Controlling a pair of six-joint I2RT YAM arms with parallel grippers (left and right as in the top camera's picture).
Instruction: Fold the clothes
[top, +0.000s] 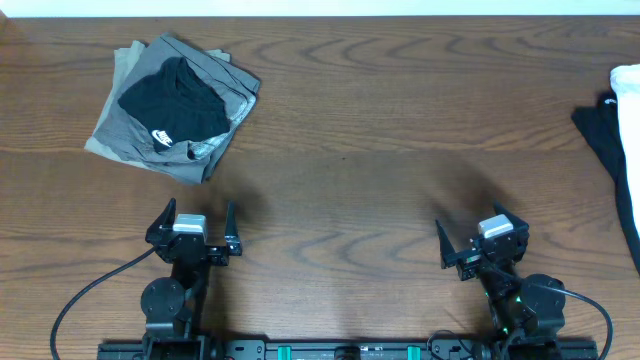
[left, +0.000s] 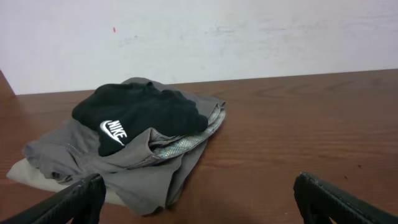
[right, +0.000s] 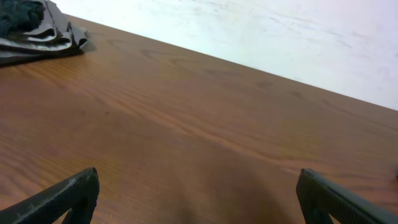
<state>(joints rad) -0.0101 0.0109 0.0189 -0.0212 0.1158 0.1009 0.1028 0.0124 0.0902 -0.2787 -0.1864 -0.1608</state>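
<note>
Soft matt T-shirt (left: 146, 112), smooth wooden table (top: 380, 150)

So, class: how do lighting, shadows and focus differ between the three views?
Overhead: even light, faint soft shadows on the table. Left wrist: folded pile sharp, white logo legible. Right wrist: horizon tilted, near fingers soft-edged.
</note>
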